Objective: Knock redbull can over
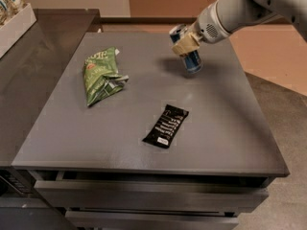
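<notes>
While the robot is working near the far right corner of the grey tabletop [216, 128], I am taking the scene from the left. A crumpled green snack bag [100, 75] is lying toward the left edge, about midway back. It is showing pale print that I am not managing to read. Nearer the front edge, close to the middle, a flat black wrapped bar [165, 126] is lying at a slant. Its white lettering is showing only as lines, with no brand I can make out.

Further right and toward the far edge, the redbull can [193, 61] is leaning with its silver top tipped to the left and away. Its blue base is resting on the surface. No wording on it is coming through, only the blue and silver bands. The gripper [183, 46] is sitting across the can's middle, with the white arm reaching in from the right. It is clamped around the can, not merely pressing against it.

I am judging that the tipping step itself is under way. The can is tilted but is not yet lying flat. The next move is probably calling for a further push or tilt leftward, then a clean release, so the can is ending on its side rather than rocking upright.
</notes>
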{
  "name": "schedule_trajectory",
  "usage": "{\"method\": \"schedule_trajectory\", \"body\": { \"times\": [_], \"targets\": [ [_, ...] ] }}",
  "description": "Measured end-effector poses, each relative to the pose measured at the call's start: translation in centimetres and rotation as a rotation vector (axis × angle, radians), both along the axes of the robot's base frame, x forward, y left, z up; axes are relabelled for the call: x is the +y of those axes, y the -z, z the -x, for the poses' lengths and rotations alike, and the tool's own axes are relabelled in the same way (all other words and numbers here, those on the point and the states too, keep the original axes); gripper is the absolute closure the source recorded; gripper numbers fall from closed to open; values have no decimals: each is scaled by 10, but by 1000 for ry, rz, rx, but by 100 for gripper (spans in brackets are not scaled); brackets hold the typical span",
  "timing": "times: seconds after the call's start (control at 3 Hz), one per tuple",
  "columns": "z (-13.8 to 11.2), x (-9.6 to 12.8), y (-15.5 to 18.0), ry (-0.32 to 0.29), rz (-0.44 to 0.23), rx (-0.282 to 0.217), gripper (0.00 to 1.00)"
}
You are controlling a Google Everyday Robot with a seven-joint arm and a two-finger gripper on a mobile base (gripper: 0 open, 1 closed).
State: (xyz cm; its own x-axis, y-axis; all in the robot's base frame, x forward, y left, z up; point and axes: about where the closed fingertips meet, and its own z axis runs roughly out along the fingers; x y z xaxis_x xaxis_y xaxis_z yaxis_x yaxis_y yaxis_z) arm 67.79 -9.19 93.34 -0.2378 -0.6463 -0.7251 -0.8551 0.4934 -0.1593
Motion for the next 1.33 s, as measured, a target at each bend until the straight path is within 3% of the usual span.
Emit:
{"method": "schedule_trajectory", "body": {
  "times": [0.67, 1.33],
  "targets": [
    [10, -15, 24, -41, 235, 79, 100],
    [12, -37, 39, -44, 418, 109, 100]
  ]
}}
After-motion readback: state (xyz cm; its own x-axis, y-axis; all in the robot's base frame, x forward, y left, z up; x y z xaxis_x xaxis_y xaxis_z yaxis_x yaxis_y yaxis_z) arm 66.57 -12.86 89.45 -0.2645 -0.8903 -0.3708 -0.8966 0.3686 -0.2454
